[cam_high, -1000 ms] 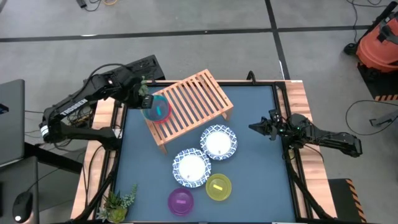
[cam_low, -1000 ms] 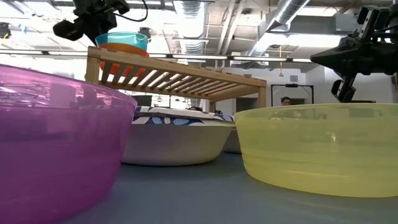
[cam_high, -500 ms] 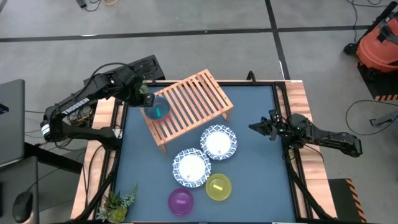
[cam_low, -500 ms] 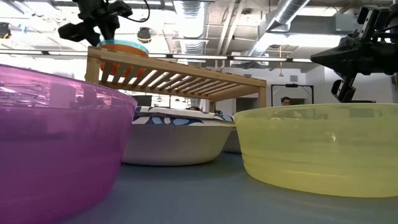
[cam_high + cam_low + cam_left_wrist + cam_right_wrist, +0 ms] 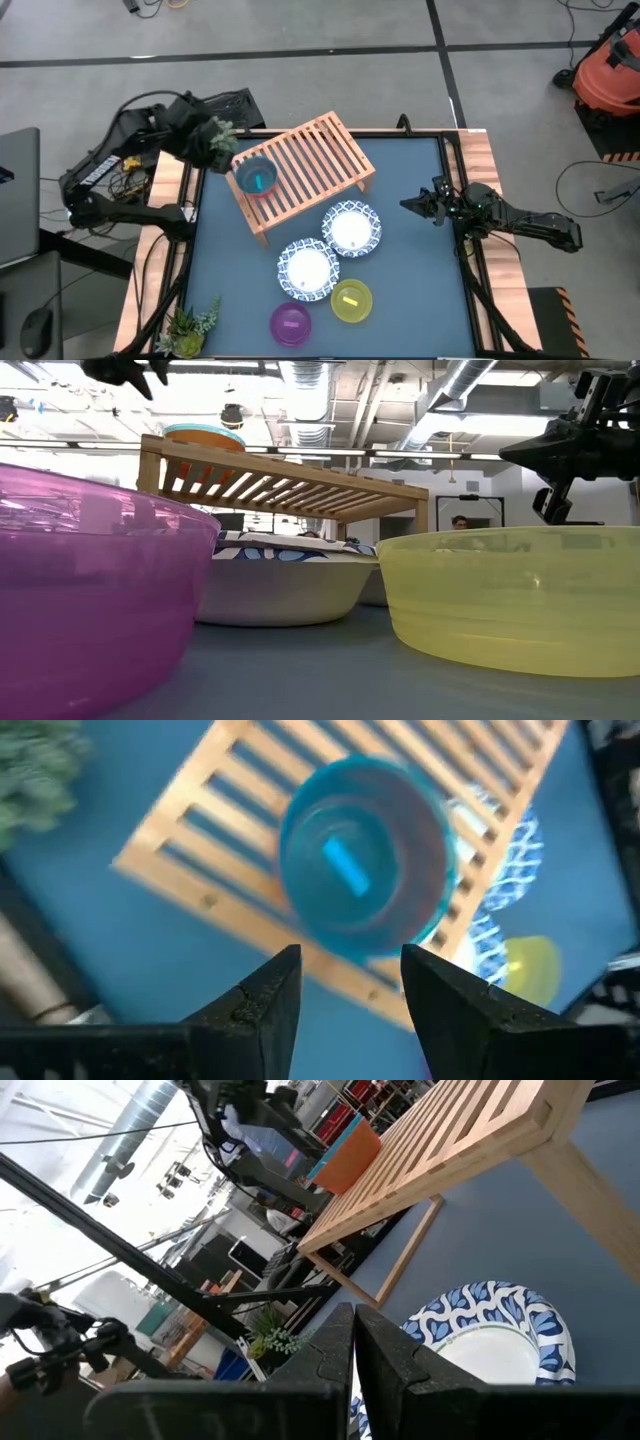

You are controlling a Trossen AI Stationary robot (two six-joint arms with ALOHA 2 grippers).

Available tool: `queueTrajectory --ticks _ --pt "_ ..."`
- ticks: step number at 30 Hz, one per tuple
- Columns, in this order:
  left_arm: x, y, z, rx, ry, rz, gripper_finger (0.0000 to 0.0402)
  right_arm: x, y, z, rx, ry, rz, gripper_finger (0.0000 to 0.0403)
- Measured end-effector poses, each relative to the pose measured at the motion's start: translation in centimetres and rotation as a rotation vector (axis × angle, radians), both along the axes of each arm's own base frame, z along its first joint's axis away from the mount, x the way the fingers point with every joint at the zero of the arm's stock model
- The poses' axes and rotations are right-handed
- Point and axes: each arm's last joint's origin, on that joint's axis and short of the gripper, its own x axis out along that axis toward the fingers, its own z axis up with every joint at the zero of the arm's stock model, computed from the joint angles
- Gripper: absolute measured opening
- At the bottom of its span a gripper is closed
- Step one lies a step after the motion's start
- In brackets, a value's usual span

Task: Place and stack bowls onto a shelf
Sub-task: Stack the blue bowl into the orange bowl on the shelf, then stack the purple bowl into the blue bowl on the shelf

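Shelf (image 5: 305, 172): a light-wood slatted rack is seen on the blue table (image 5: 410, 260), set at an angle toward the table's far left part; all other places are given from it.
Cyan bowl (image 5: 256, 177): it is seated on the shelf's left end, nested inside the red bowl (image 5: 257, 191), of which only a rim edge is shown in the high view; in the low view the stack is seen as an orange-red body under a cyan rim on the shelf top.
White bowls: one patterned white bowl (image 5: 351, 229) is set on the table just in front of the shelf, and a second white bowl (image 5: 307, 269) lies beside it, farther from the shelf.
Yellow bowl (image 5: 351, 301): it is placed well in front of the shelf, just beyond the second white bowl.
Purple bowl (image 5: 291, 322): it is placed beside the yellow bowl, farthest from the shelf.
Left gripper (image 5: 345, 982): it is held above and just off the shelf's left end, clear of the stacked bowls; its fingers are spread apart with nothing between them.
Right gripper (image 5: 412, 205): it is held to the right of the shelf, well apart from it, by the table's right edge; its fingers are pressed together on nothing.
Small plant (image 5: 187, 322): it is seen at the table's near left corner, well apart from the shelf.
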Motion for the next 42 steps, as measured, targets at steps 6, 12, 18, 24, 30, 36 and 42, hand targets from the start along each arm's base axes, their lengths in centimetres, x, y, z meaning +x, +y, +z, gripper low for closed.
queueTrajectory --ticks 6,12,18,24,30,36,42 --pt "0.4 -3.2 -0.2 -0.07 0.03 -0.115 0.0157 0.0 0.0 0.0 0.0 -0.001 0.0 0.0042" --pt "4.7 -8.5 -3.2 -0.118 0.034 -0.301 0.0157 0.0 0.0 0.0 0.0 0.0 0.003 0.0042" --pt "9.0 -15.2 -7.9 -0.148 0.02 -0.348 0.0157 0.0 0.0 0.0 0.0 0.0 0.006 0.0042" --pt "11.8 -20.6 -12.5 -0.172 0.136 -0.356 0.0157 0.0 0.0 0.0 0.0 0.0 0.008 0.0042" --pt "14.0 -24.7 -16.7 -0.188 0.18 -0.376 0.0157 0.0 0.1 0.0 0.001 0.0 0.012 0.0042" --pt "16.0 -27.6 -20.4 -0.254 0.181 -0.37 0.0157 0.0 0.1 0.0 0.001 0.0 0.013 0.0042" --pt "17.0 -29.4 -23.2 -0.304 0.182 -0.356 0.0157 0.0 0.1 0.0 0.0 0.0 0.014 0.0042"
